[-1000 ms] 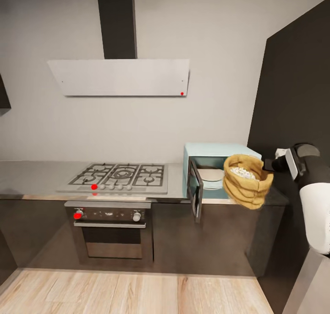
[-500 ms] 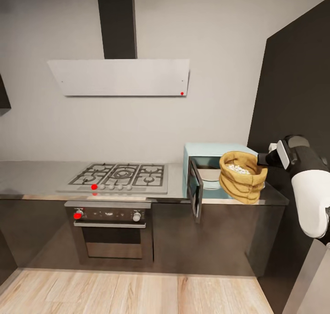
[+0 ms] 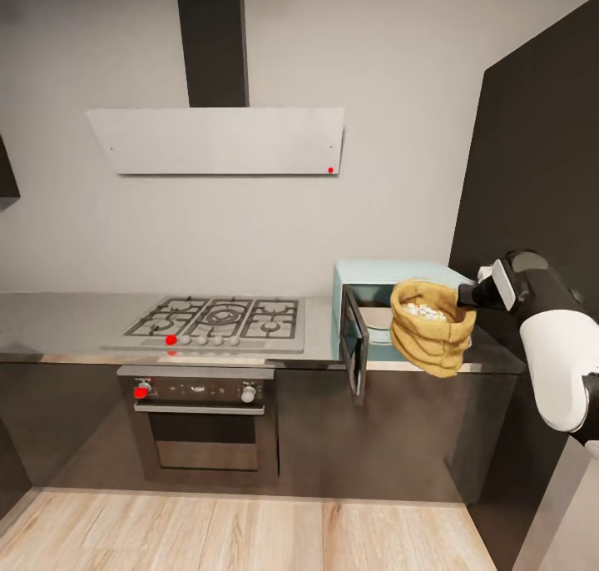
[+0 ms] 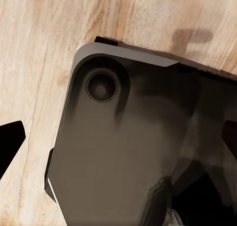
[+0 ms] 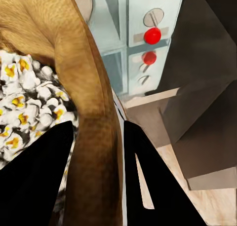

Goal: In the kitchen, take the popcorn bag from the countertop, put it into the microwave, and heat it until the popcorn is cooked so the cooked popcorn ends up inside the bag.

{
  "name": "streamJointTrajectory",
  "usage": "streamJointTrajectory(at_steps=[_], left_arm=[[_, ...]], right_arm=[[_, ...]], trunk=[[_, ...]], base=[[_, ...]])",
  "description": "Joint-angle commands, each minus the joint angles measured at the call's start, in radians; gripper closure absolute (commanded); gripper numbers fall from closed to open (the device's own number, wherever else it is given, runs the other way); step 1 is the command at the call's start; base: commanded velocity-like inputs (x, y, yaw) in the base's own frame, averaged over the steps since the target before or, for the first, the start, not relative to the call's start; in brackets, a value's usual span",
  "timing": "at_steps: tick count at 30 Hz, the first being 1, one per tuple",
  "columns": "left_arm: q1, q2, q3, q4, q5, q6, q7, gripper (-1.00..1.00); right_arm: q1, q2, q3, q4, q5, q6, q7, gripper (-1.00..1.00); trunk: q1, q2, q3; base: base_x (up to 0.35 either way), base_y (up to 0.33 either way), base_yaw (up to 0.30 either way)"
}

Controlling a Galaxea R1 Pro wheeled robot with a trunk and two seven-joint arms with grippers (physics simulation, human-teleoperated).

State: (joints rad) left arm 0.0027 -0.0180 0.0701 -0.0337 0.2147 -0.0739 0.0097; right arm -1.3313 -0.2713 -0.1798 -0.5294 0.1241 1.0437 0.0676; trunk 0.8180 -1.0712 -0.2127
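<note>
This is a home kitchen. A gas hob (image 3: 218, 321) with grates and a row of knobs is set into a long grey tabletop (image 3: 58, 321) over dark cabinets. Directly below the hob sits a built-in steel oven (image 3: 201, 417) with a bar handle; directly above it hangs a flat white extractor hood (image 3: 218, 141) on a dark flue. Just right of the hob stands a mint-blue microwave (image 3: 391, 273), door open. Below the hob is what appears to be a pale wood plank floor (image 3: 241, 533).
</note>
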Motion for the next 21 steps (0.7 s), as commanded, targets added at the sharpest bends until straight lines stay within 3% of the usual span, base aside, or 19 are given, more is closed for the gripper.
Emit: streamJointTrajectory(at_steps=[1,9,21], left_arm=[[0.0,0.0,0.007,-0.002,0.0,-0.001,0.001,-1.0],[0.0,0.0,0.005,-0.002,0.0,0.0,0.001,-1.0],[0.0,0.0,0.01,-0.002,0.0,0.0,0.001,-1.0]], right_arm=[[-0.001,0.001,-0.004,0.031,0.012,0.003,0.007,1.0],[-0.001,0.006,-0.004,0.088,0.015,0.003,0.002,1.0],[0.001,-0.007,0.0,0.156,0.035,0.003,0.008,1.0]], trunk=[[0.0,-0.001,-0.001],[0.0,-0.001,-0.001],[0.0,-0.001,-0.001]], base=[[0.0,0.0,0.0],[0.0,0.0,0.0],[0.0,0.0,0.0]])
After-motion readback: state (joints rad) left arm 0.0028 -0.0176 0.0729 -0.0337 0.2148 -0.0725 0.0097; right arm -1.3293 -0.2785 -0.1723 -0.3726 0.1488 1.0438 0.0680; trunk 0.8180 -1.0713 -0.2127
